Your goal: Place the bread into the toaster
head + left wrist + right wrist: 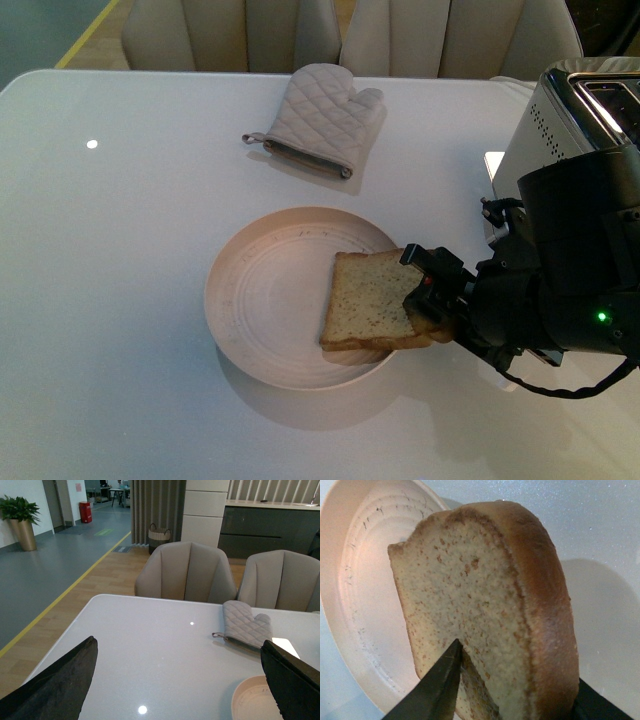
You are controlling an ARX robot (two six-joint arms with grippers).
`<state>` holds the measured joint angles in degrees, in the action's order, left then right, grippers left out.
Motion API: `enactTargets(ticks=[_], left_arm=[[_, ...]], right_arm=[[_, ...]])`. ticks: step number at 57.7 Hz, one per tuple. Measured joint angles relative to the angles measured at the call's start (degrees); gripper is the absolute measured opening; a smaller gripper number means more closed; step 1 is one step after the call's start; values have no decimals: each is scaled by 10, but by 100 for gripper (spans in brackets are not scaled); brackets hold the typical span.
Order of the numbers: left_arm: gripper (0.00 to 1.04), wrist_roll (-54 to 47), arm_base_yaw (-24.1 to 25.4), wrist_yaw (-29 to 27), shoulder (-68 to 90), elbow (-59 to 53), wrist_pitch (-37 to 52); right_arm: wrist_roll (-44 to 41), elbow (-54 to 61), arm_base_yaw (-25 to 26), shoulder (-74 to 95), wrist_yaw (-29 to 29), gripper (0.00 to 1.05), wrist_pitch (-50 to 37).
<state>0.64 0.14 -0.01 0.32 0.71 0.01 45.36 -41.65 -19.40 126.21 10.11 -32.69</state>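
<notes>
Closes on 1 slice of bread (365,295) by its crust, tilted over the right rim of the plate (225,300), with the right gripper (430,305). Has the toaster (560,120) behind that arm, far right on the table (120,300). Holds the left gripper (178,644) with jaws wide apart, empty.

- A glossy white table (120,300) catches small round glints of light (142,709).
- Two beige upholstered chairs (186,572) stand at its far edge.
- Beyond them, wood flooring (115,575) meets a grey floor (45,565) along a yellow line (75,583).
- A potted plant (20,510) in a gold planter stands by a white wall (25,487), with a red bin (85,512) further back.
- A wicker basket (160,536) sits below grey curtains (155,502), beside a white pillar (205,510) and dark cabinets (270,530).
</notes>
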Motion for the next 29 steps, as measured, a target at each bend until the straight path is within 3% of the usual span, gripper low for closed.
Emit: enactTargets(ticks=[12,29], left_arm=[[97,0,0,0,0,0,0],[97,0,0,0,0,0,0]], right_arm=[[-14,10,-2,-42,-7,6,-13],[-30,27,10,-188,-4,4,-20]])
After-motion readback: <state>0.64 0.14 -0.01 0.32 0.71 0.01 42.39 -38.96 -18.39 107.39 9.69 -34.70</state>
